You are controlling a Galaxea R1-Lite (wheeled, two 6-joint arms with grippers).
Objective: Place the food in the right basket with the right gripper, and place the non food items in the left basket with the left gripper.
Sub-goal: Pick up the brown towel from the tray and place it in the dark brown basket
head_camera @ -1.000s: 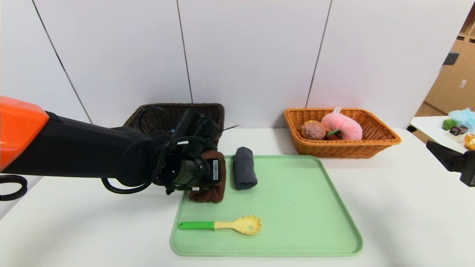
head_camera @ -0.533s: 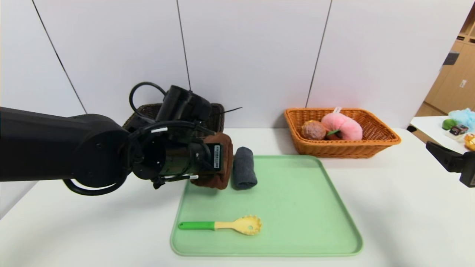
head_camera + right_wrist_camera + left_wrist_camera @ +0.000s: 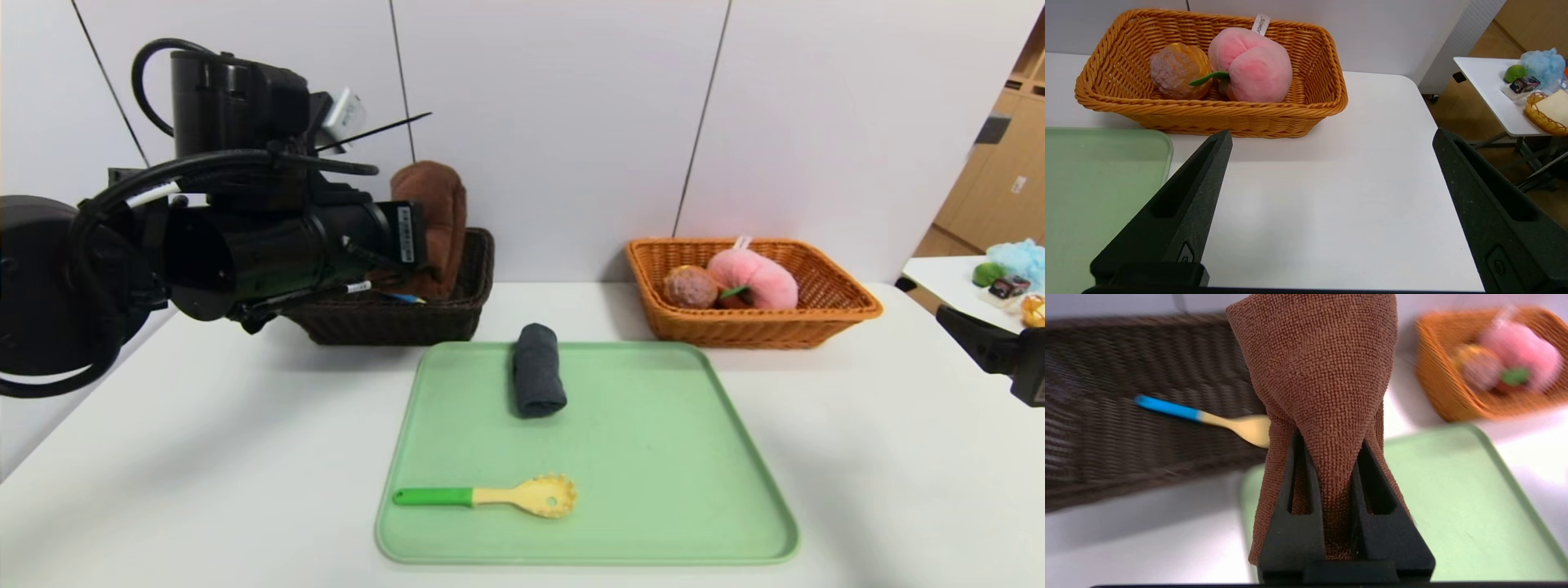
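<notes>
Left gripper point(image 3: 1331, 457) clamps brown towel point(image 3: 430, 224), seemingly above dark basket point(image 3: 392, 318).

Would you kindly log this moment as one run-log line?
left pincer: shut on brown towel, raised by dark basket | right pincer: open, parked | tray: grey towel, spoon

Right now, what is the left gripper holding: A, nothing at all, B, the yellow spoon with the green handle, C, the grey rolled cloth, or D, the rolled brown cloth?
D: the left gripper is shut on the brown cloth, lifted beside the dark basket, while the grey cloth and the green-handled spoon lie on the green tray.
</notes>
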